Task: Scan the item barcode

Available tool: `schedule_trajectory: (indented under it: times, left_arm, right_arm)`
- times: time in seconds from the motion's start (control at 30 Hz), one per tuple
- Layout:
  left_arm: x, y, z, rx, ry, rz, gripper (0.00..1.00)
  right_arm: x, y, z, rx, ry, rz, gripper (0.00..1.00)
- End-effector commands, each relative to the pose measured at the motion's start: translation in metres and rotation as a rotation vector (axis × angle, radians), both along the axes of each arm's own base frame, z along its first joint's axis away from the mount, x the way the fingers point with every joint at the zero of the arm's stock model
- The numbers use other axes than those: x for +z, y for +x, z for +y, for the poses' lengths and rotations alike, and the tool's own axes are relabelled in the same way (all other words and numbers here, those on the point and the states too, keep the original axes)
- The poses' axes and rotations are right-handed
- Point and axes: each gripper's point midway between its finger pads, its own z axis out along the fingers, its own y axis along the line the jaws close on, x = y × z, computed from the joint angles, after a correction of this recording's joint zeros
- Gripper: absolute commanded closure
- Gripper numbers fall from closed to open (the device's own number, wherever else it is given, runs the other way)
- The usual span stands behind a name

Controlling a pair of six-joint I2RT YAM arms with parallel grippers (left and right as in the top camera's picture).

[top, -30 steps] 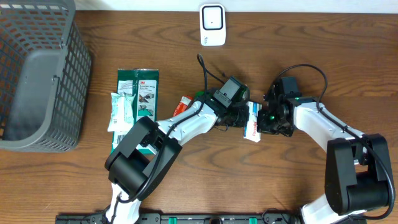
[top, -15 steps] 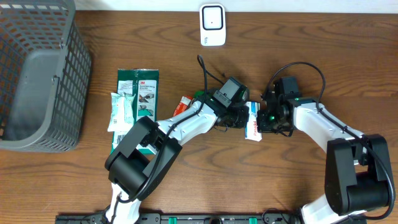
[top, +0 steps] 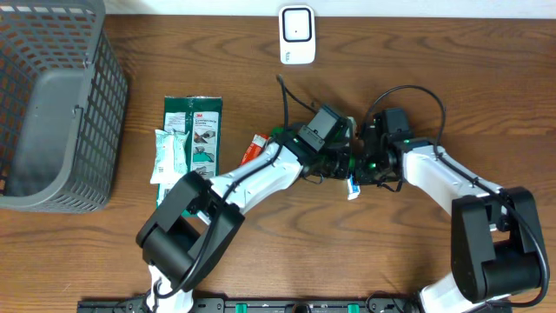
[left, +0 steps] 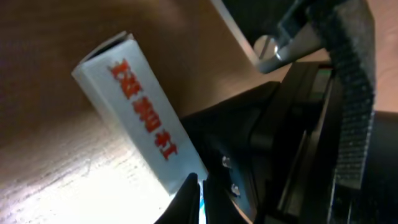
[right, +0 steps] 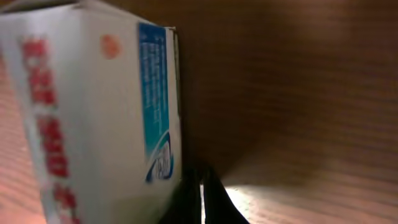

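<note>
Two robot arms meet over a small white carton [top: 352, 178] near the middle of the worktop [top: 452, 61], a little toward its right edge, during a barcode-scanning job. The left gripper [top: 344, 167] and the right gripper [top: 360, 169] are each drawn tight to a point with nothing visibly between their own fingers, and they close in on the carton from opposite sides. From above the carton shows as a thin sliver, which suggests it is tipped up on a long edge and steadied between the two tips rather than pinched by either. The left wrist view shows the carton [left: 140, 121] slanting away with red lettering on its face, its lower end meeting the closed left gripper [left: 200, 198]. The right wrist view shows a blue-printed side of the carton [right: 93, 106] just beside the closed right gripper [right: 202, 193]. No barcode can be made out on either face. The white scanner [top: 296, 35] stands well apart at the middle of the far edge, so tipping the carton up looks like a way to find the coded side ahead of presenting it. A grey basket [top: 104, 96] fills the far left corner, and a green packet [top: 195, 126] lies left of centre
</note>
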Motion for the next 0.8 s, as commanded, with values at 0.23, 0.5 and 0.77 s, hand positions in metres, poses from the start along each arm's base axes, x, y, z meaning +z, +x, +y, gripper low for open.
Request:
schedule_trajectory:
  times: [0.23, 0.5, 0.77]
  left_arm:
    - [0.009, -0.013, -0.01, -0.048, -0.036, 0.011, 0.92]
    - [0.017, -0.006, -0.009, -0.03, -0.035, -0.03, 0.92]
    - [0.074, 0.025, 0.015, 0.081, -0.034, -0.208, 0.91]
  right_arm:
    - [-0.008, -0.017, 0.016, 0.047, 0.058, 0.056, 0.96]
    - [-0.001, -0.014, 0.006, 0.017, 0.046, 0.082, 0.78]
    - [0.039, 0.004, -0.008, -0.021, 0.036, 0.114, 0.66]
